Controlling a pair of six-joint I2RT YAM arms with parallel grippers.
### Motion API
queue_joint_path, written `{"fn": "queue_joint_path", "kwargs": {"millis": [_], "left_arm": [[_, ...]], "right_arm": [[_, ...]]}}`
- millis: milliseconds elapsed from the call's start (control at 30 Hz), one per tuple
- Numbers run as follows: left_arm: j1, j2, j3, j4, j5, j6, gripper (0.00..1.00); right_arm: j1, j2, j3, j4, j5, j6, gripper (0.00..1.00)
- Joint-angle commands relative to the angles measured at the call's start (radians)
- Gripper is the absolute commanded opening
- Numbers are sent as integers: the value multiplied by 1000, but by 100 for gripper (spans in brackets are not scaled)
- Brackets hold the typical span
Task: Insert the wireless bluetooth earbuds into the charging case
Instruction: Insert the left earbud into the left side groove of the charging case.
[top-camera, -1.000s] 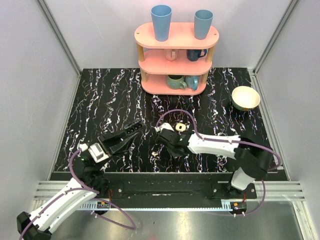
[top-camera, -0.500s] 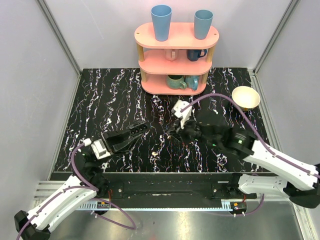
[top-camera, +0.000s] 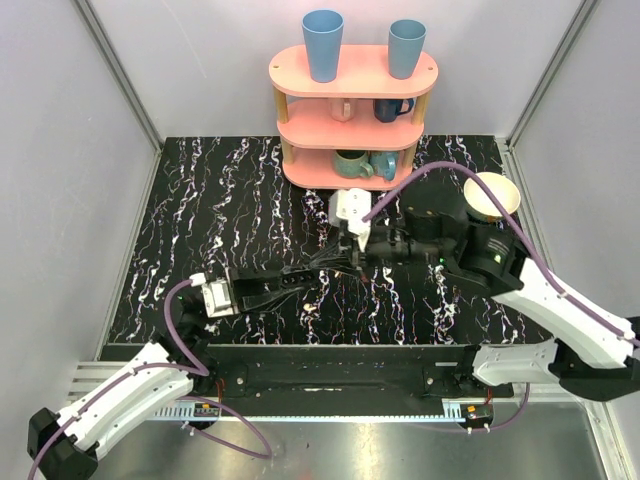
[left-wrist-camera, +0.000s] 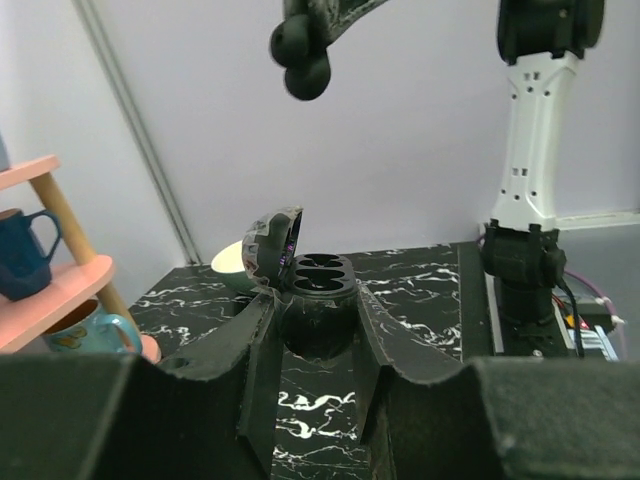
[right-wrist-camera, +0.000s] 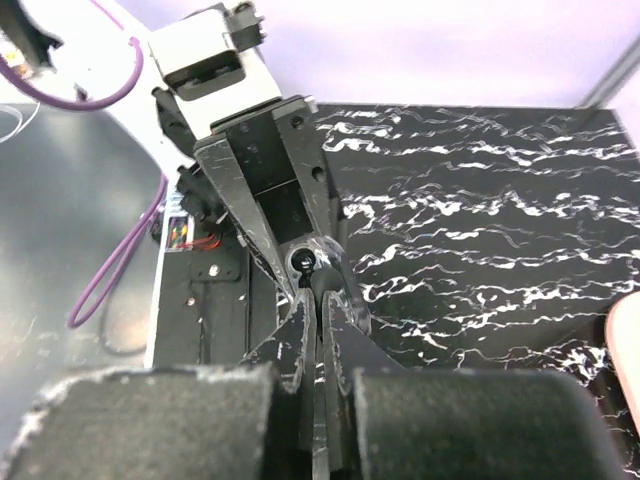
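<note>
Both left fingers (left-wrist-camera: 257, 345) clamp the open charging case (left-wrist-camera: 320, 285).

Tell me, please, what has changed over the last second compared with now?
The right arm unfolded, its elbow swinging out to the right, and the right gripper now points left, just above the open charging case. The left gripper moved rightward and slightly nearer, holding the case. Both grippers stayed shut; the pink shelf, mugs and bowl did not move.
</note>
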Motion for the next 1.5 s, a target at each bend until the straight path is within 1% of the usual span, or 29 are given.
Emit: {"fn": "queue_joint_path", "kwargs": {"millis": [0,67,200,433,633,900,1333,1467], "left_arm": [[3,48,57,108,122,-32,0],[3,64,63,119,136,-42,0],[3,93,89,99,168,-48,0],[3,123,123,63,177,-58,0],[3,146,143,51,206,-64,0],[3,153,143,47,209,-64,0],[3,143,140,48,203,-64,0],[3,131,139,42,200,-59,0]], "right_arm": [[2,88,124,-174,-144,-66,0],[2,120,162,-209,-187,-74,0],[2,139,185,-252,-206,-80,0],[1,131,199,-263,-244,-71,0],[4,151,196,-259,-243,-75,0],[4,188,202,-253,-233,-83,0],[2,252,217,-276,-160,-131,0],[2,263,237,-308,-147,-148,0]]}}
